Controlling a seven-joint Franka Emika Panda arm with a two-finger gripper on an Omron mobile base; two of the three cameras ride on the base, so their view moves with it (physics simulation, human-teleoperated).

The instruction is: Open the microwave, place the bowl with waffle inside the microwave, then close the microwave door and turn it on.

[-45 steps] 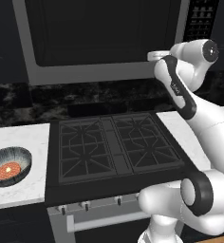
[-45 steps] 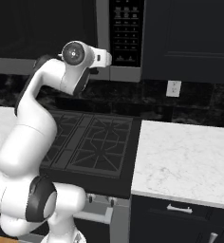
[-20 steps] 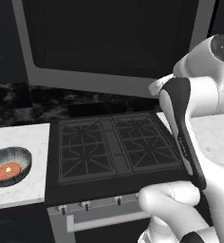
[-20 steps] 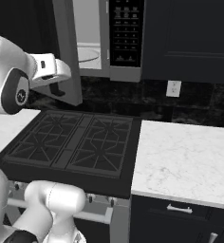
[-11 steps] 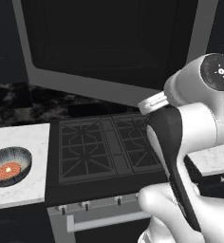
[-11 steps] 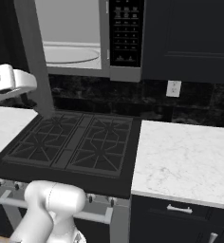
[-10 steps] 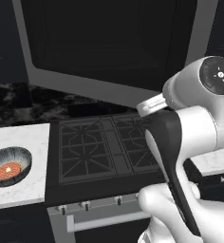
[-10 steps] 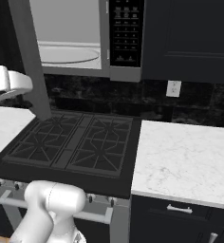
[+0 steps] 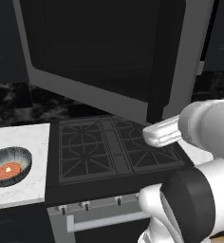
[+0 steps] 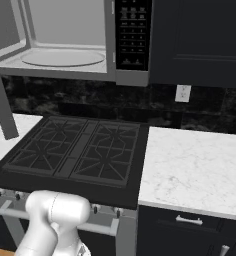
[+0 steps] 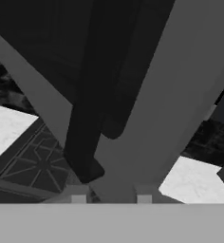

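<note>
– Above the stove (image 9: 109,147), the microwave door (image 9: 99,52) hangs wide open. Its dark glass faces us in the left base view, with the black handle (image 9: 159,61) at its right edge. Do we log step one as done?

– We do. From the right, the microwave (image 10: 65,30) shows its light cavity and bare turntable (image 10: 62,58), with the button panel (image 10: 132,35) beside them. We judge the opening finished and the fetch of the bowl (image 9: 9,163) about to begin.

– Where does the bowl sit?

– It sits on the white worktop (image 9: 23,137) left of the stove, close to the worktop's right edge. It is upright, with the waffle (image 9: 8,169) flat in its bottom. It is well apart from the arm.

– And the gripper (image 11: 111,199)?

– The hand view has the fingertips (image 11: 78,199) apart with nothing between them, so we call it unclenched and empty. The handle's lower end is just ahead of them, and we see no contact (faint tips, so a cautious reading).

– What does the next move call for?

– In our judgement, a long swing left under the open door, keeping clear of its lower edge. Then a descent over the bowl's rim and a pinch on one wall, so the waffle stays level.

– What has changed against the earlier frames?

– About two seconds back the door was shut and the hand was up at its handle. Since then the door has swung out in stages. The bowl, the stove and the cameras have not shifted.
</note>
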